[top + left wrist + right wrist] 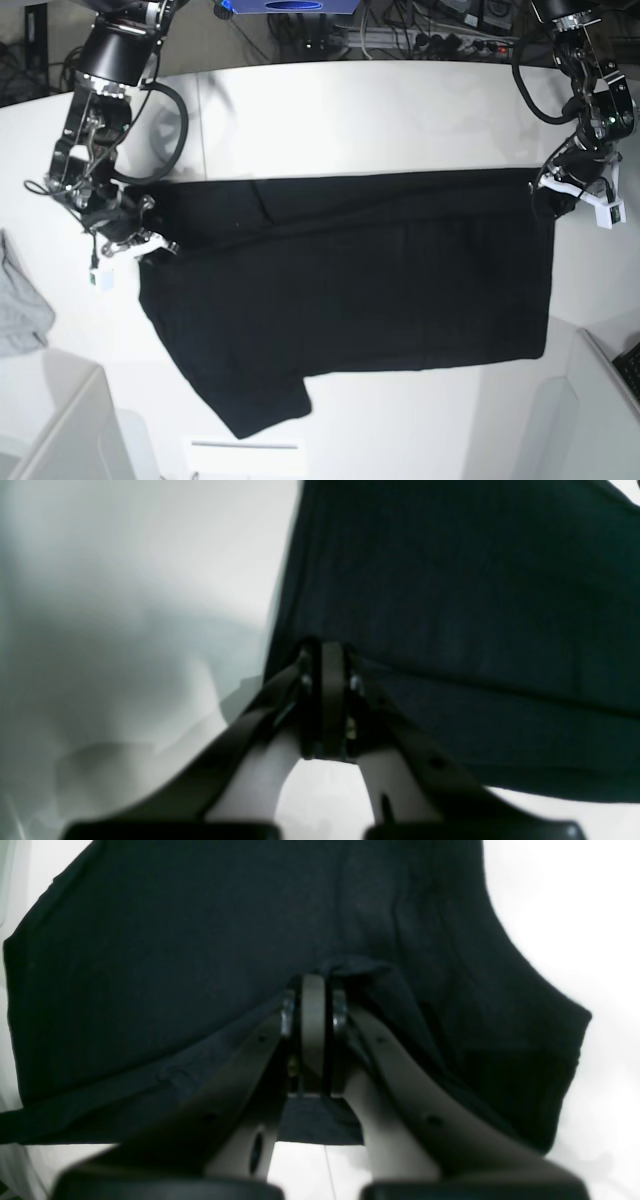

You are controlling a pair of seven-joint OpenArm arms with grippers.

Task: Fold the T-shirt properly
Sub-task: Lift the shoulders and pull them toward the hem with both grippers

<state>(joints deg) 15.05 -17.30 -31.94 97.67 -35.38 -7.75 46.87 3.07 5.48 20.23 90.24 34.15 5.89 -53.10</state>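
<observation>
The black T-shirt lies stretched across the white table, with one sleeve hanging toward the front edge. At the shirt's left side in the base view, my right gripper is shut on the cloth. In the right wrist view its fingers meet with the T-shirt bunched around the tips. My left gripper is shut on the shirt's upper corner at the base view's right. In the left wrist view the closed tips pinch the edge of the T-shirt. No print shows.
A small light grey cloth lies at the table's left edge. White bins stand at the front left and front right. Cables and a power strip run behind the table.
</observation>
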